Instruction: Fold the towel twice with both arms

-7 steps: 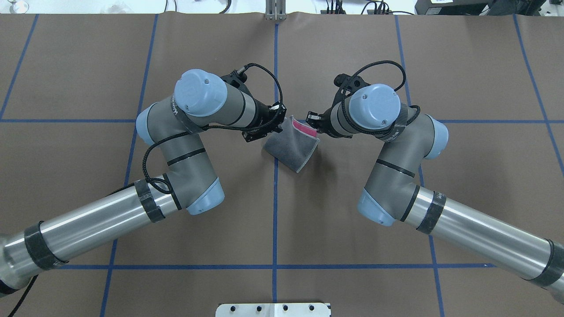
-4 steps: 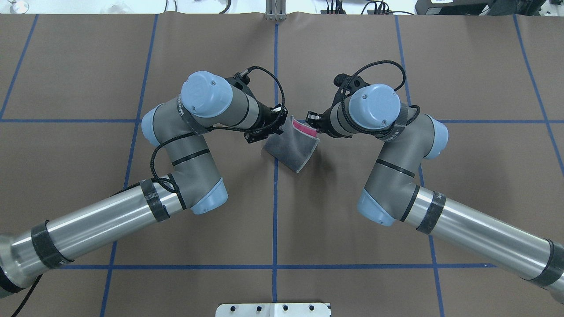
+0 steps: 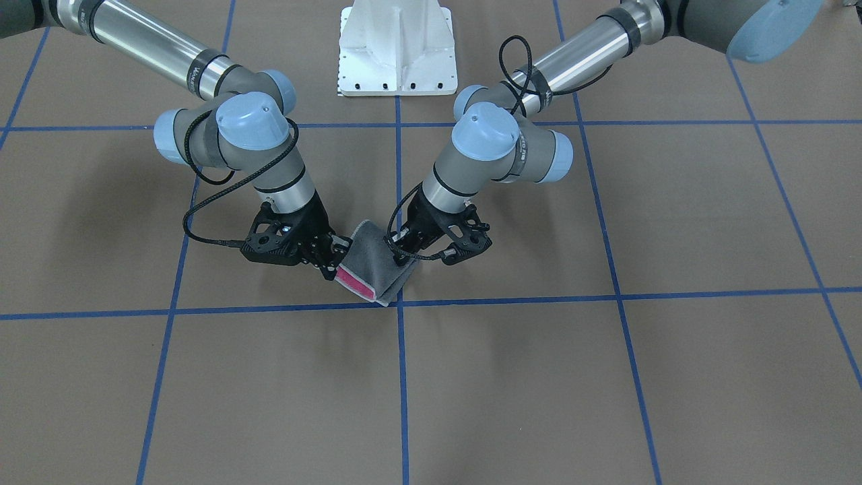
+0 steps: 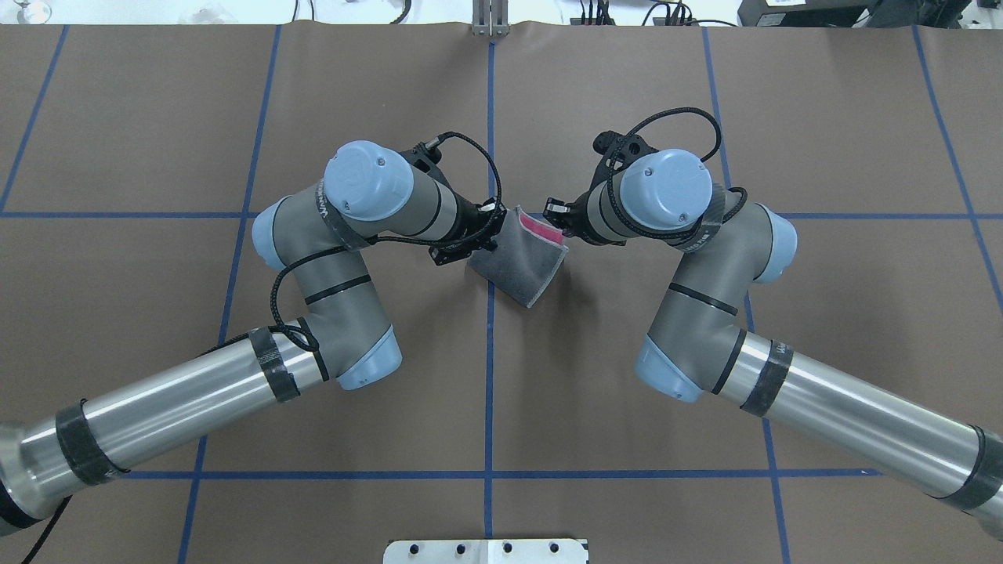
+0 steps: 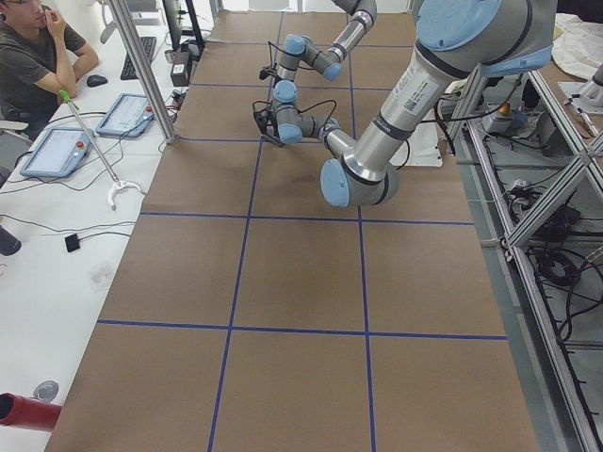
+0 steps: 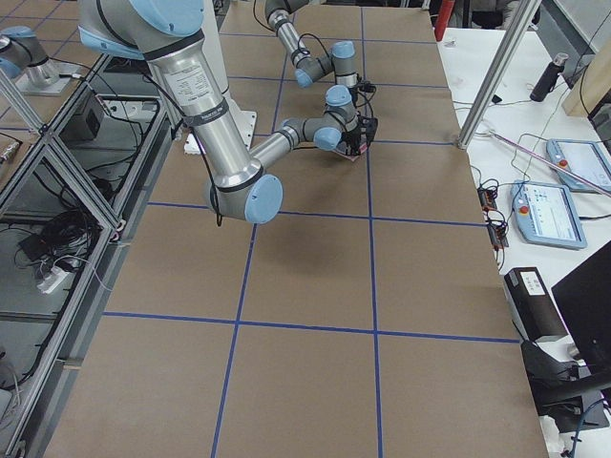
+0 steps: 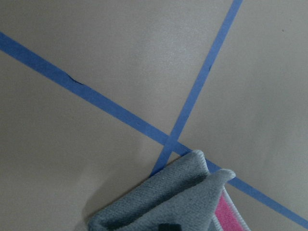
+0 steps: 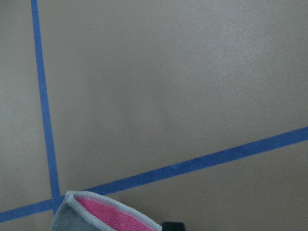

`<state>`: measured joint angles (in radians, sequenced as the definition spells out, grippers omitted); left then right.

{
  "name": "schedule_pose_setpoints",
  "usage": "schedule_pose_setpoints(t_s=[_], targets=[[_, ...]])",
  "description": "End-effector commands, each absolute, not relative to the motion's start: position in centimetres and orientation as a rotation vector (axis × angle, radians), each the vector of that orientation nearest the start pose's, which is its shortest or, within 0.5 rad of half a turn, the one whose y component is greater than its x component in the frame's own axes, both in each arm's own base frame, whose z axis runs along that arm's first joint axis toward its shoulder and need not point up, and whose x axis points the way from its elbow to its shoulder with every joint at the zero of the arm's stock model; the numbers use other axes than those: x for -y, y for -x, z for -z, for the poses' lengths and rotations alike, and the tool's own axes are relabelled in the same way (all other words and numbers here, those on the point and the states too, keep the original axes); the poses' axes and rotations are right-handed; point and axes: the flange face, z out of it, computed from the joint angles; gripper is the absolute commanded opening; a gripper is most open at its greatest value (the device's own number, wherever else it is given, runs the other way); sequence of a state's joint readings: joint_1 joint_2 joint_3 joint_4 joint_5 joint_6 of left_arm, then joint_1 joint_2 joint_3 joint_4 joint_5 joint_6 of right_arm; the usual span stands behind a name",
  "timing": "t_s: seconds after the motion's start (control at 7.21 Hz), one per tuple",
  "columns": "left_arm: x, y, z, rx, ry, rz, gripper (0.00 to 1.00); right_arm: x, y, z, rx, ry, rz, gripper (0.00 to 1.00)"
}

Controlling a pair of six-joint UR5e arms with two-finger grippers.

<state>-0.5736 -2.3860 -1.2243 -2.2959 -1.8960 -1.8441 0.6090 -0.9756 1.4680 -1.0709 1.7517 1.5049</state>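
The towel [image 4: 517, 258] lies folded at the table's middle, dark grey outside, with a pink strip [image 4: 541, 227] showing at its far edge. In the front-facing view the towel [image 3: 377, 263] sits between both grippers. My left gripper [image 4: 492, 227] is shut on the towel's far left corner. My right gripper [image 4: 560, 223] is shut on its far right corner, by the pink strip. The held edge is raised slightly off the table. The left wrist view shows the grey fold [image 7: 178, 197] at its bottom edge. The right wrist view shows the pink face [image 8: 106, 211].
The white pedestal base [image 3: 397, 47] stands on the robot's side of the table. Blue tape lines [image 4: 490, 376] cross the brown table cover, meeting under the towel. An operator [image 5: 33, 56] sits beyond the table's far side with tablets.
My left arm's elbow and wrist shifted slightly to the right, and its gripper sits a little closer over the towel's corner. The towel and my right arm have barely moved.
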Motion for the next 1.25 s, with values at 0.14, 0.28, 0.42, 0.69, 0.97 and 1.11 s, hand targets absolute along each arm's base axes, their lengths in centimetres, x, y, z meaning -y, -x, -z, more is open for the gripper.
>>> schedule_pose_setpoints(t_s=[0.14,0.28,0.42,0.69,0.97,1.11], targets=[[50.6,-60.7,-23.1,-1.21,0.115,0.544,0.0,50.7,52.5,-29.4,1.003,-0.174,-0.408,0.0],[50.6,-60.7,-23.2,-1.21,0.114,0.543,0.0,50.7,52.6,-29.2,1.005,-0.173,-0.409,0.0],[50.5,-60.6,-23.1,-1.212,0.115,0.541,0.0,50.7,52.6,-29.3,1.004,-0.174,-0.408,0.0],[50.5,-60.4,-24.2,-1.2,0.117,0.547,0.0,50.8,52.6,-29.3,1.003,-0.175,-0.409,0.0],[50.4,-60.2,-24.5,-1.2,0.118,0.548,0.0,50.8,52.6,-29.2,1.005,-0.176,-0.409,0.0],[49.7,-59.3,-25.4,-1.201,0.118,0.546,0.0,50.7,52.6,-29.2,1.005,-0.174,-0.408,0.0]])
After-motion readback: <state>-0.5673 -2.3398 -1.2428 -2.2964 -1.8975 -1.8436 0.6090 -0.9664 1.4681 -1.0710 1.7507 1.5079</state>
